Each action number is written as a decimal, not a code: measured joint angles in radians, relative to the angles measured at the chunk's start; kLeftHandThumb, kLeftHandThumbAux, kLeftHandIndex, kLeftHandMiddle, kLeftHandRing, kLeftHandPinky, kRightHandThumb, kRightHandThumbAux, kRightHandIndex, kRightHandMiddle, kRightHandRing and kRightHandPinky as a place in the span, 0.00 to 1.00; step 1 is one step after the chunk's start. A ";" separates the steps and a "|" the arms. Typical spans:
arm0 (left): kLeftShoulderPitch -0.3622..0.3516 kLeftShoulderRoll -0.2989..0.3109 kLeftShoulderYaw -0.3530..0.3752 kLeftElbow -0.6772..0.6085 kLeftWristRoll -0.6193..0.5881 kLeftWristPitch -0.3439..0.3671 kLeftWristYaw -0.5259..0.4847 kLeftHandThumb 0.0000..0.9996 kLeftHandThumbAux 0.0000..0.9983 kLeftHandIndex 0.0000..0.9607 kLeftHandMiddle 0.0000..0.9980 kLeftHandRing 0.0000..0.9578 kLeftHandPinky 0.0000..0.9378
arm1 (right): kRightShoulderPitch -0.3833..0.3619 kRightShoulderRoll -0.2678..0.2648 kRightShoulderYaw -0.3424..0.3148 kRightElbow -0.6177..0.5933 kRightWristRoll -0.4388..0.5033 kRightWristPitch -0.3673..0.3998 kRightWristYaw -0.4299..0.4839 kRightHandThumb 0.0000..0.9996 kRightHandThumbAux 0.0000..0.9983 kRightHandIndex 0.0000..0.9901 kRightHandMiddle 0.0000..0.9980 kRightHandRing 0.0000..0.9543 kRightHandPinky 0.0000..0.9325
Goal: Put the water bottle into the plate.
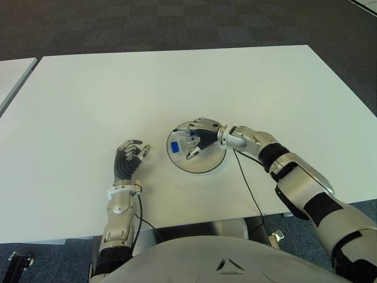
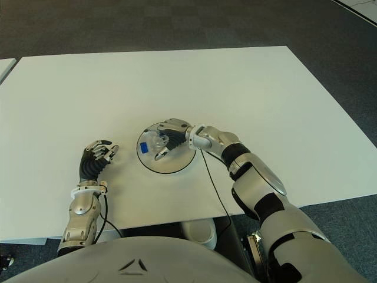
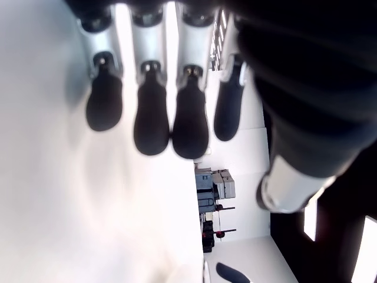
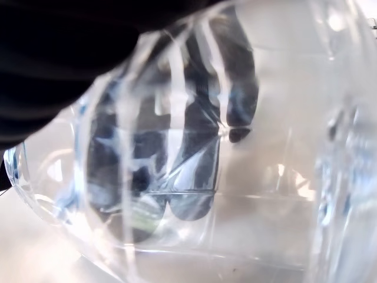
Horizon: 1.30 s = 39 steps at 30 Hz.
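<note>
Two robot hands show over the white desk [image 1: 247, 82]. The right robot hand [image 1: 203, 137] has its fingers opening around the clear water bottle [image 1: 184, 144] (blue cap pointing away from the wrist), letting go of it as it lies on its side on the round plate [image 1: 213, 165]. The left robot hand [image 1: 129, 157] sits just left of the plate, fingers nearly closed and empty.

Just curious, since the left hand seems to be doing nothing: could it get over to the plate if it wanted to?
Probably yes. The left hand shows nearly closed just to the left of the plate, with only bare table between them. But the right hand is already letting go of the water bottle on the plate.
</note>
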<state>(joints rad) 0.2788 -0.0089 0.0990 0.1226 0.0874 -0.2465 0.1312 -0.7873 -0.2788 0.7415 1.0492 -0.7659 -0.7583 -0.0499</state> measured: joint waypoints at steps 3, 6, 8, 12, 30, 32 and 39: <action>-0.001 0.000 0.000 0.001 -0.001 0.000 0.000 0.71 0.71 0.46 0.70 0.71 0.72 | 0.000 0.000 0.001 0.001 -0.006 -0.003 -0.022 0.04 0.33 0.00 0.00 0.00 0.00; -0.002 0.000 0.000 0.002 -0.002 0.000 0.000 0.71 0.71 0.46 0.70 0.71 0.72 | 0.001 0.000 0.002 0.003 -0.013 -0.008 -0.044 0.04 0.34 0.00 0.00 0.00 0.00; -0.004 0.000 0.001 0.003 -0.004 -0.001 0.000 0.71 0.71 0.46 0.70 0.71 0.72 | 0.003 0.000 0.001 0.002 -0.015 -0.010 -0.058 0.03 0.34 0.00 0.00 0.00 0.00; -0.006 0.001 0.001 0.005 -0.009 -0.002 0.000 0.71 0.71 0.46 0.70 0.71 0.72 | 0.008 -0.003 -0.001 -0.001 -0.017 -0.018 -0.083 0.01 0.36 0.00 0.00 0.00 0.00; -0.006 0.007 0.000 0.004 -0.008 -0.001 0.000 0.71 0.71 0.46 0.71 0.72 0.72 | 0.044 -0.051 -0.002 -0.106 -0.103 -0.005 -0.253 0.00 0.39 0.00 0.00 0.00 0.00; -0.006 0.007 0.000 0.003 -0.008 0.002 0.000 0.71 0.71 0.46 0.71 0.72 0.72 | 0.045 -0.054 0.000 -0.114 -0.120 0.003 -0.273 0.00 0.39 0.00 0.00 0.00 0.00; -0.005 0.008 0.000 -0.002 -0.009 0.008 0.000 0.71 0.71 0.45 0.71 0.72 0.72 | 0.049 -0.061 0.001 -0.146 -0.151 0.016 -0.307 0.00 0.39 0.00 0.00 0.00 0.00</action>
<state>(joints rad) 0.2734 -0.0010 0.0986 0.1209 0.0785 -0.2387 0.1309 -0.7387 -0.3397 0.7425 0.9036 -0.9171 -0.7418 -0.3566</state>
